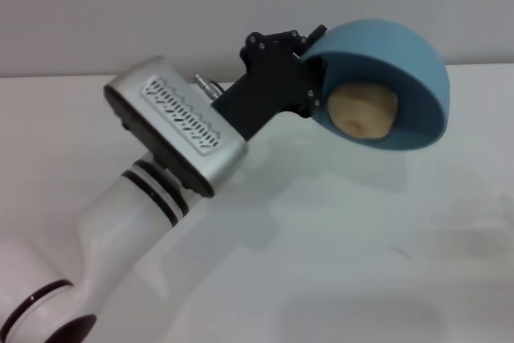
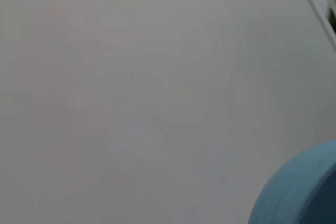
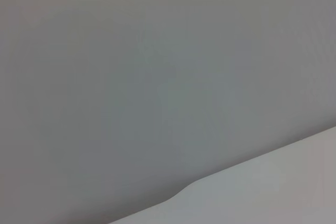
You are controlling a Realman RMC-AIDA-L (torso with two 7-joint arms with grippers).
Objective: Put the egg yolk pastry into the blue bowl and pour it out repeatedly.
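The left gripper (image 1: 315, 86) is clamped on the rim of the blue bowl (image 1: 409, 62), holding it tipped on its side above the white table (image 1: 337, 263). The egg yolk pastry (image 1: 365, 110) sits against the bowl's lower wall, seemingly about to slide out. Light, soft and crushable, it wants a gentle hold across its sides. The right gripper is out of sight.

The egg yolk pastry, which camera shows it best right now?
The head view. There the egg yolk pastry sits in plain sight inside the tilted blue bowl, which the left gripper holds up above the table. The left wrist view catches only the bowl's outer wall and a bit of its dark inside; the right wrist view shows no pastry.
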